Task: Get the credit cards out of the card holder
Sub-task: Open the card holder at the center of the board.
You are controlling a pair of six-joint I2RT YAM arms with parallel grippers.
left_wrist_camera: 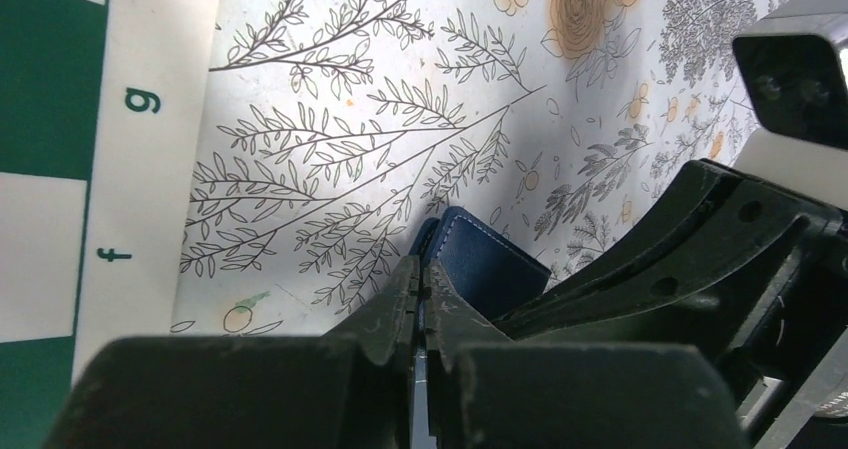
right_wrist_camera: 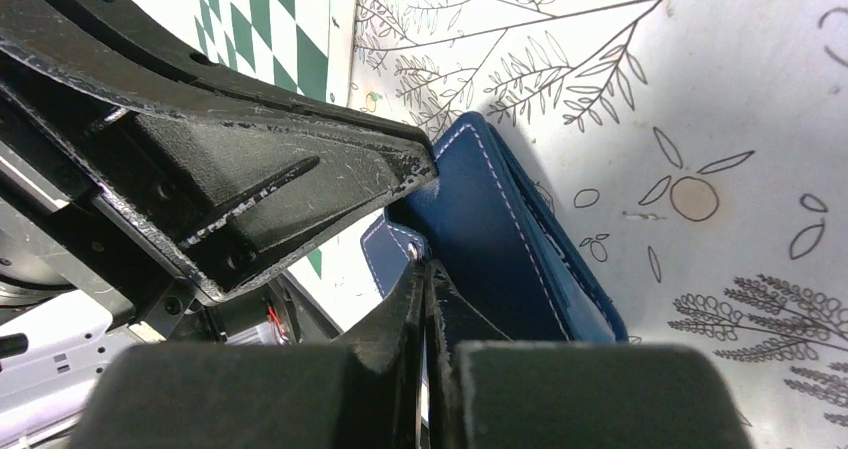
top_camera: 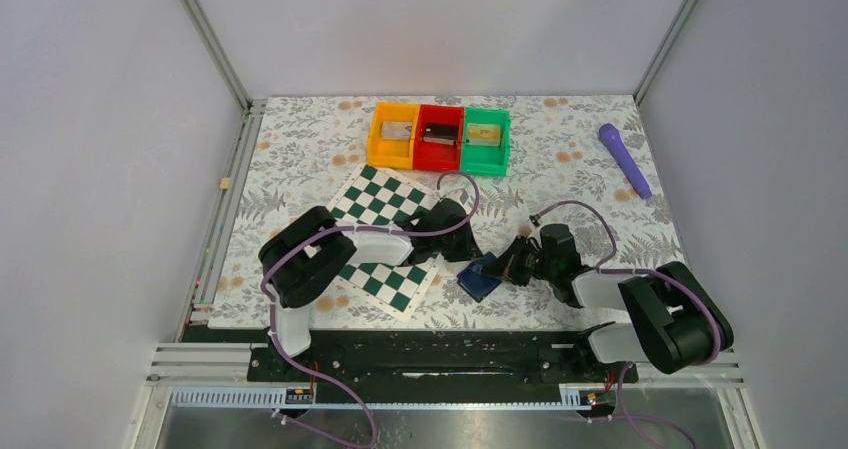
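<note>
The card holder (top_camera: 479, 279), a small blue wallet with white stitching, sits between my two grippers just right of the chessboard. My left gripper (top_camera: 470, 256) is shut on one edge of it. In the left wrist view blue leather shows between the closed tips (left_wrist_camera: 421, 281), with the wallet (left_wrist_camera: 492, 261) beyond them. My right gripper (top_camera: 508, 266) is shut on the wallet's snap tab. Its tips (right_wrist_camera: 421, 269) pinch the tab beside the wallet body (right_wrist_camera: 505, 234). No credit card shows in the wallet; its pockets are hidden.
The chessboard (top_camera: 375, 201) lies under the left arm. Orange (top_camera: 392, 136), red (top_camera: 437, 137) and green (top_camera: 485, 139) bins stand at the back, each holding a small flat rectangular item; the green bin's is tan-gold. A purple pen-like tool (top_camera: 624, 159) lies at the back right.
</note>
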